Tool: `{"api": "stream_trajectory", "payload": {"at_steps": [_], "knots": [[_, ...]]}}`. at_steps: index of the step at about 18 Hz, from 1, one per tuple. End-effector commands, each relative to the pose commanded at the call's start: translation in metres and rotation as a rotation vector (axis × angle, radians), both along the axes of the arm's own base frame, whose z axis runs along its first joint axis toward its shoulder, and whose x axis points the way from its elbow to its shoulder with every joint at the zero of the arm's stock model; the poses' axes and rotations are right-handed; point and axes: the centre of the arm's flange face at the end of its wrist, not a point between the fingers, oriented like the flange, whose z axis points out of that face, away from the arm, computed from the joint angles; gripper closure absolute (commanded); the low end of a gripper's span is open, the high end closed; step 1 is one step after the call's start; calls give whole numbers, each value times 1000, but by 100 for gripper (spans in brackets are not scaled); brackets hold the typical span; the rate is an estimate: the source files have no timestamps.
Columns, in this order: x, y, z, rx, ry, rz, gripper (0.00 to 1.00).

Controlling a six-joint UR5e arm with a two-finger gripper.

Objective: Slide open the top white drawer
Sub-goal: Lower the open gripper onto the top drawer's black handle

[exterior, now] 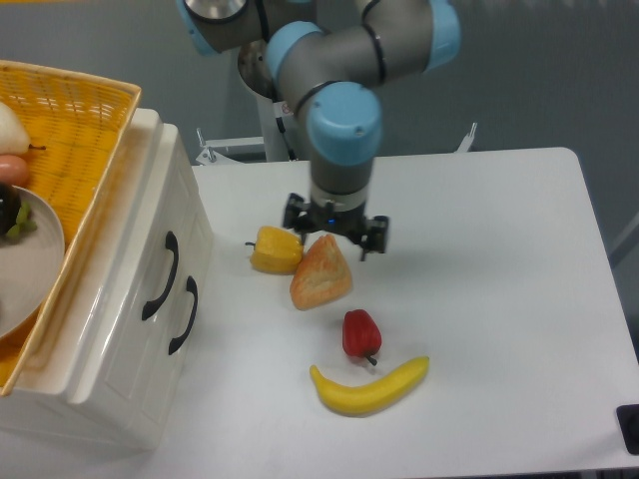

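The top white drawer (138, 271) is the upper of two fronts on the cream cabinet at the left, and it sits shut, flush with the cabinet. Its curved black handle (160, 276) faces right toward the table. My gripper (335, 227) hangs over the table to the right of the cabinet, pointing down just above the bread piece and beside the yellow pepper. It is well apart from the handle. The fingers stand spread and open, with nothing between them.
The lower drawer front has an identical handle (184, 315). A yellow woven basket (80, 120) with a plate sits on the cabinet top. On the table lie a yellow pepper (275, 249), a bread piece (321, 274), a red pepper (360, 333) and a banana (368, 387).
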Motion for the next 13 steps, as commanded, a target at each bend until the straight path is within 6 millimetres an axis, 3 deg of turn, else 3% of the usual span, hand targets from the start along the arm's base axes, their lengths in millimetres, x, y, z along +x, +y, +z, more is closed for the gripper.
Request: {"api": "stream_trajectory", "payload": {"at_steps": [6, 13], "knots": [[48, 33, 14, 55, -56, 33, 1], [50, 47, 35, 145, -108, 43, 5]]}}
